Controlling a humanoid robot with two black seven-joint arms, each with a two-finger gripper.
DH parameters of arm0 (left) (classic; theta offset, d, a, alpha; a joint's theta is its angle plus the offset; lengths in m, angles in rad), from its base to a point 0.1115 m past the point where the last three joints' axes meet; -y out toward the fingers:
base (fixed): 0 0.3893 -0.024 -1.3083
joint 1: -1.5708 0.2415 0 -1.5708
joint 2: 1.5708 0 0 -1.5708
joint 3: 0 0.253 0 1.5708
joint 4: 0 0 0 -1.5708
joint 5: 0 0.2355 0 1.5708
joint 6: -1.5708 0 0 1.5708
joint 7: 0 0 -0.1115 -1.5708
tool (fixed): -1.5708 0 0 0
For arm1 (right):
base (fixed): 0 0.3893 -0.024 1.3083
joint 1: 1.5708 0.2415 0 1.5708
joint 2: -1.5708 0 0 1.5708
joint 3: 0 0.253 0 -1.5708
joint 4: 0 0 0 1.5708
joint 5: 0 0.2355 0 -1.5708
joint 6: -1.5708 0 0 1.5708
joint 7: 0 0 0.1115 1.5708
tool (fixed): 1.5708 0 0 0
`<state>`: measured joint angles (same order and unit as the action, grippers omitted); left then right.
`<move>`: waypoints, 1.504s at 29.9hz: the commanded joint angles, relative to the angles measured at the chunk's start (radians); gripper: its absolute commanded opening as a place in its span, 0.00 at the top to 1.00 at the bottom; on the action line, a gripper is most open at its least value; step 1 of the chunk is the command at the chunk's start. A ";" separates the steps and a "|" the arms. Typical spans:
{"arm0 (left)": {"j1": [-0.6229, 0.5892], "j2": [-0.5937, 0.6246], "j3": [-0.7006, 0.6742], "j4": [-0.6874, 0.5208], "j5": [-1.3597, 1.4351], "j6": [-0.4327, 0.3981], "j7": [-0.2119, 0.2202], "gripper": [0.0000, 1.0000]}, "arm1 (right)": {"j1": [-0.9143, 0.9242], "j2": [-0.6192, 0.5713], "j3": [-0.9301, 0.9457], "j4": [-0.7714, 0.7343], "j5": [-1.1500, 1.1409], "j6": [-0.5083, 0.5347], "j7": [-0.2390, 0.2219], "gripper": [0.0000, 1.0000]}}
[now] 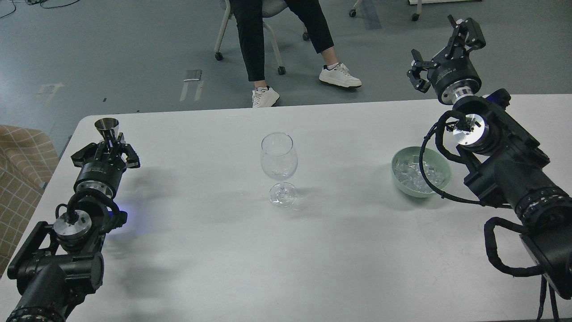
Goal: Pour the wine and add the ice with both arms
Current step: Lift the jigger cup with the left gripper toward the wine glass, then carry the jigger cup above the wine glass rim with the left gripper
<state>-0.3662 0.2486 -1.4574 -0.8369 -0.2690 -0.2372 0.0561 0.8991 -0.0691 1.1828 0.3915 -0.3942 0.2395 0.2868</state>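
A clear wine glass (279, 167) stands upright at the middle of the white table (250, 250); it is empty. My left gripper (107, 145) is shut on a small metal measuring cup (107, 126) and holds it upright above the table's left side. A pale green bowl (440, 162) with a heap of ice cubes (413, 174) sits at the right. My right gripper (444, 49) is open and empty, raised beyond the table's far right edge, above and behind the bowl.
A person's legs (263, 49) and a wheeled chair (272, 31) are behind the table's far edge. A checked cloth (20, 165) lies off the table's left side. My right arm's cable (435, 179) loops over the bowl's near rim.
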 commanded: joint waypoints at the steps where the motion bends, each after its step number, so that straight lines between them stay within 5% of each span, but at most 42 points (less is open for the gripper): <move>1: 0.007 0.003 0.002 -0.124 0.002 0.071 0.031 0.81 | 0.000 0.000 0.000 0.001 0.000 0.000 0.000 0.00; 16: 0.131 0.003 0.081 -0.599 0.014 0.303 0.100 0.81 | -0.011 -0.015 0.000 0.015 0.000 0.003 0.000 0.00; 29: 0.155 0.000 0.157 -0.792 0.042 0.397 0.126 0.84 | -0.028 -0.028 0.000 0.041 0.000 0.003 0.000 0.00; 45: 0.130 -0.097 0.281 -0.820 0.254 0.440 0.143 0.84 | -0.045 -0.044 0.000 0.059 0.000 0.003 0.000 0.00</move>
<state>-0.2317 0.1627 -1.1938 -1.6568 -0.0444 0.2020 0.1883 0.8552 -0.1133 1.1827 0.4402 -0.3916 0.2427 0.2868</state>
